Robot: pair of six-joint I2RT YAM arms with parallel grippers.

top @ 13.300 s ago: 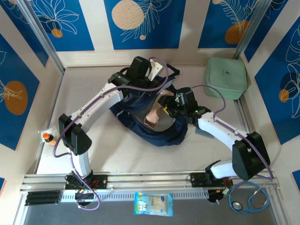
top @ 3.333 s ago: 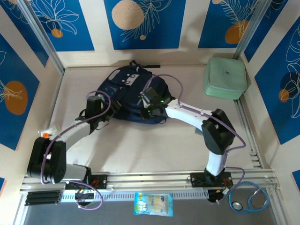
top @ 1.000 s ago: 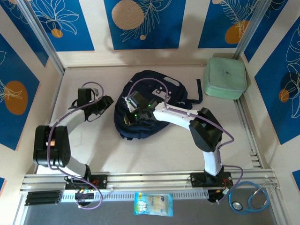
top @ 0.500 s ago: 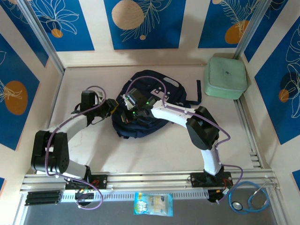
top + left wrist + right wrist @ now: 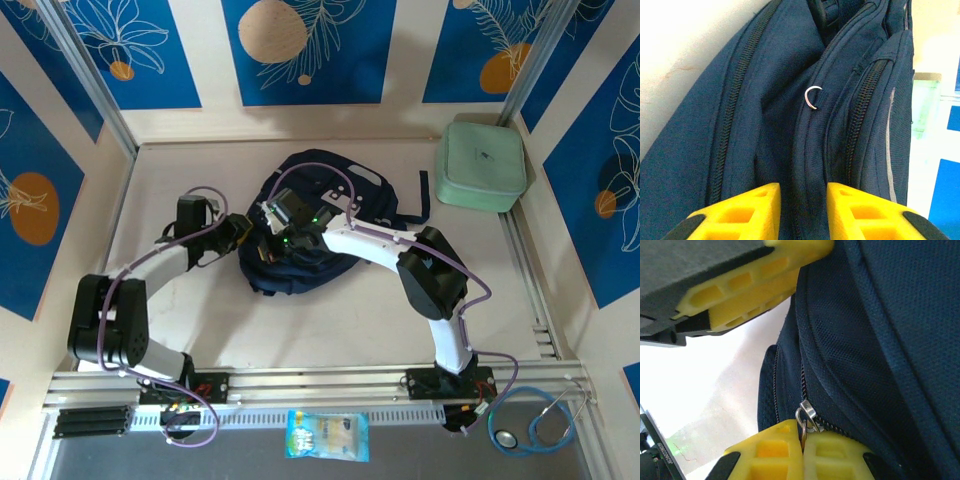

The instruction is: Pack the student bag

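- We are logging the student bag (image 5: 300,275) lying on the table (image 5: 330,330) around the centre of the top view. Its long axis is running from lower left to upper right. Both arms are meeting at its left edge.
- The right gripper (image 5: 802,442) is sitting at the bottom centre of the right wrist view. Its jaws are clenched flat together and pinching the metal zip pull (image 5: 806,415).
- The left gripper (image 5: 803,192) is sitting at the bottom of the left wrist view. Its jaws are flanking a ridge of navy fabric beside a zip track (image 5: 860,120), with a small ring (image 5: 812,97) up-frame of them. We cannot tell whether they are squeezing that ridge or merely standing either side of it.
- We are noting the relation that matters. In the right wrist view one of the left fingers (image 5: 755,285) is lying against the bag at upper left, up-frame of the pull. The seam line is running from the pull up towards it, and closed teeth are trailing off to lower right.
- We are judging that the pull has to travel along this line, with the left jaws as the anchor at one end. The right arm is the one on the pull.
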